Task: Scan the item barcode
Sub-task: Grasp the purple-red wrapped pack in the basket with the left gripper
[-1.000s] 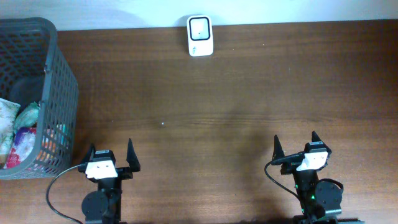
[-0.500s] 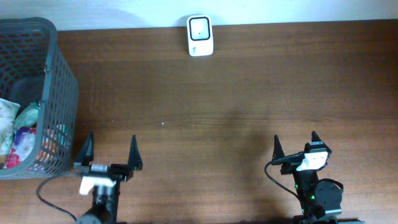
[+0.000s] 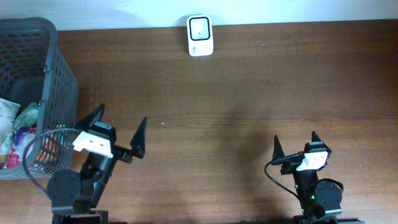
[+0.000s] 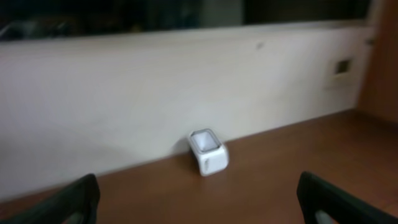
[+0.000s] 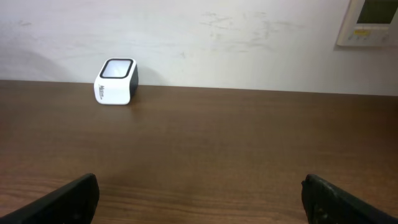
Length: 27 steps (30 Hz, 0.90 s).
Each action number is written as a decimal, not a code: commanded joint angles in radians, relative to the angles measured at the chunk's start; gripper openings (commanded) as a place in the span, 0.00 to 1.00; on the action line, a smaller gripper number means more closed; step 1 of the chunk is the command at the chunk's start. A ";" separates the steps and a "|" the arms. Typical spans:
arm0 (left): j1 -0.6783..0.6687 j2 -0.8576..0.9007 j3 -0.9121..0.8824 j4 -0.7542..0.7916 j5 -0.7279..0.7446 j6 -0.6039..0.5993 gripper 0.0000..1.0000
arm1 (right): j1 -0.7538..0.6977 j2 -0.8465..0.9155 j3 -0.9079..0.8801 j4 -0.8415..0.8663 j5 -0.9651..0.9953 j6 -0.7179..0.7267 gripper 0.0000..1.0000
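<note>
The white barcode scanner (image 3: 200, 36) stands at the table's far edge, its window facing up. It also shows ahead in the left wrist view as the scanner (image 4: 208, 151) and far left in the right wrist view as the scanner (image 5: 115, 81). Packaged items (image 3: 13, 127) lie inside the grey basket (image 3: 61, 93) at the left; no barcode shows. My left gripper (image 3: 122, 114) is open and empty beside the basket's near corner, angled to the right. My right gripper (image 3: 295, 137) is open and empty at the front right. Only bare wood lies between the open jaws of the left gripper (image 4: 198, 190) and of the right gripper (image 5: 199, 190).
The basket's tall mesh wall stands just left of my left arm. A light wall runs behind the table's far edge, with a panel (image 5: 370, 22) mounted at its upper right. Brown tabletop (image 3: 236, 99) stretches between the grippers and the scanner.
My left arm has lifted, moved forward and turned to the right, nearer the basket's corner. The right arm has stayed still. Both grippers remain open.
</note>
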 commanded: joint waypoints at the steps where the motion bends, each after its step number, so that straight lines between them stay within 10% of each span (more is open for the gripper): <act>1: -0.004 0.036 0.056 0.103 0.177 0.008 0.99 | -0.007 -0.006 -0.009 -0.002 0.009 -0.003 0.99; 9: -0.004 0.423 0.637 -0.468 0.241 -0.021 0.99 | -0.007 -0.006 -0.009 -0.002 0.009 -0.003 0.99; 12: -0.003 0.494 0.684 -0.423 0.249 -0.022 0.99 | -0.007 -0.006 -0.009 -0.002 0.009 -0.003 0.99; 22: 0.380 1.088 1.513 -0.816 -0.059 -0.108 0.99 | -0.007 -0.006 -0.009 -0.002 0.009 -0.003 0.99; 27: 0.514 1.229 1.514 -0.929 -0.288 -0.120 0.99 | -0.007 -0.006 -0.009 -0.002 0.009 -0.003 0.99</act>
